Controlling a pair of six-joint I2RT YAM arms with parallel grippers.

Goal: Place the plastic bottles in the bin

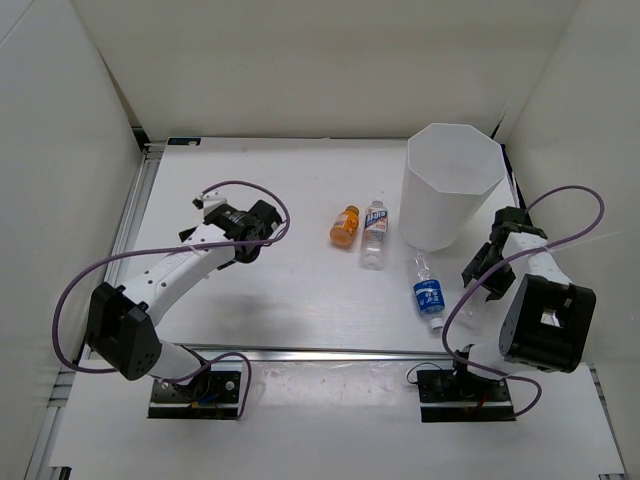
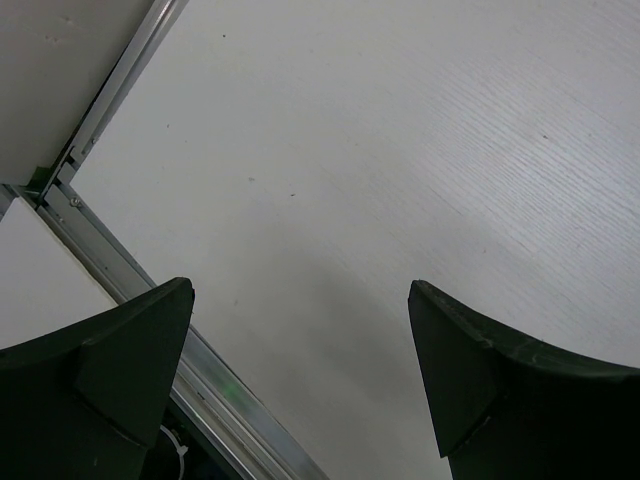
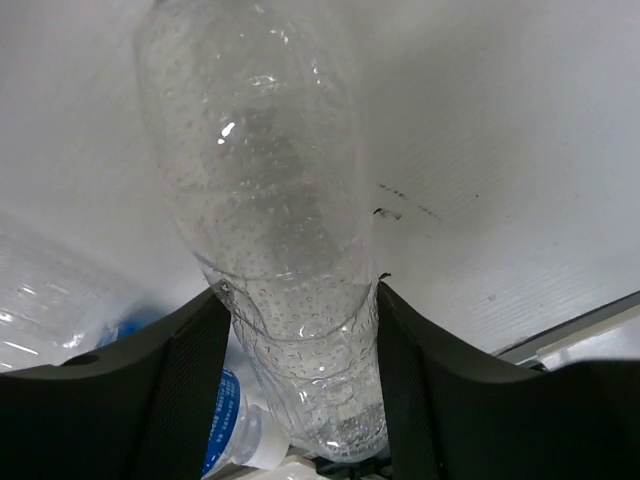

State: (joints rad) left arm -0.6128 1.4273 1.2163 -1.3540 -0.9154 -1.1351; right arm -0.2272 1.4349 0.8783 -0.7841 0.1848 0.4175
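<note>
The left gripper (image 2: 300, 385) hangs wide open over bare table with nothing between its fingers, so it poses little risk where it is. The orange bottle (image 1: 344, 225) and the bottle with the white-and-orange label (image 1: 374, 233) lie side by side well off to its right, out of its reach for now. The trouble sits with the right gripper (image 3: 300, 370): its two pads press on either side of the plain clear bottle (image 3: 270, 220), low on the body, with most of the bottle sticking out past the fingertips. The thin, slick plastic could buckle or squirt out of so short a hold, and a long overhang may swing during a lift. The blue-label bottle (image 3: 225, 425) lies just beside that hand on its left, touching or nearly touching the held one, so a lift could drag or roll it away. The bin (image 1: 440, 215) stands beyond the right hand, a little to its left. Its walls are tall and thin, and a low carry could knock the rim and tip it. No bottle shows inside the bin, and the held bottle looks empty apart from droplets on its wall.
</note>
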